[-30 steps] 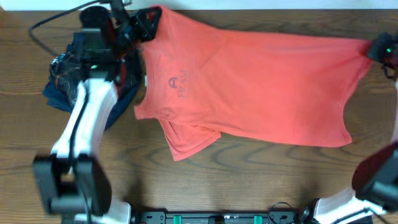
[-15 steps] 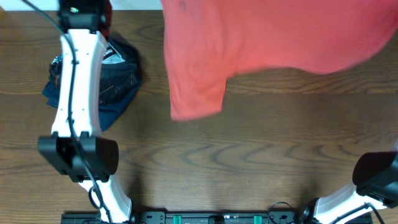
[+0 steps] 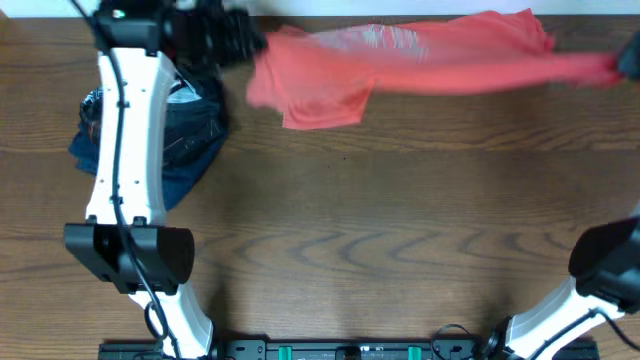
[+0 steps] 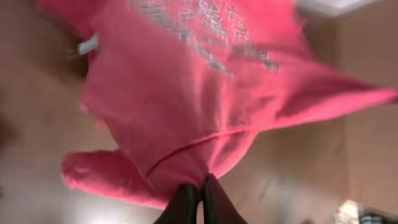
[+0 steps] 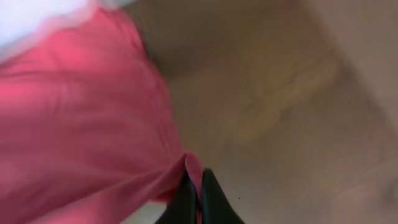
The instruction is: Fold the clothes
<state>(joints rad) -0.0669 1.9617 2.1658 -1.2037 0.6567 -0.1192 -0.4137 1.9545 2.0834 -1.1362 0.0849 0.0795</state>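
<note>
**T-shirt (image 3: 430, 60) strung between left fingers (image 4: 185, 202) and right fingers (image 5: 184, 204)**

Overhead view: drawn out as a crumpled coral band along the far edge of the tabletop (image 3: 380, 230), running from the left fingers at one end to the right fingers at the other. Bunched thickest near the left end, with one loose flap (image 3: 320, 105) sagging toward the near side. Narrowed to a thin strip toward the right end. Marked on its upper middle by a pale print (image 3: 385, 40), blurred beyond reading. Not possible to tell whether carried clear of the wood or brushing it.

Left wrist view: left fingers pressed together on a gathered fold of the fabric, with a seam line curving just above the pinch. Spread out beyond the grip as a wide pink sheet, with grey lettering smeared across its far part and brown tabletop showing on either side.

Right wrist view: right fingers likewise closed tight, clamped on a thin corner of the cloth. Remainder of the fabric fanned away to the left of the frame, heavily blurred.

Left side of the tabletop: navy garment (image 3: 190, 130) heaped in a dark pile, partly covered from above by the white left arm (image 3: 125, 150) and lying a short way from the T-shirt's flap.
</note>
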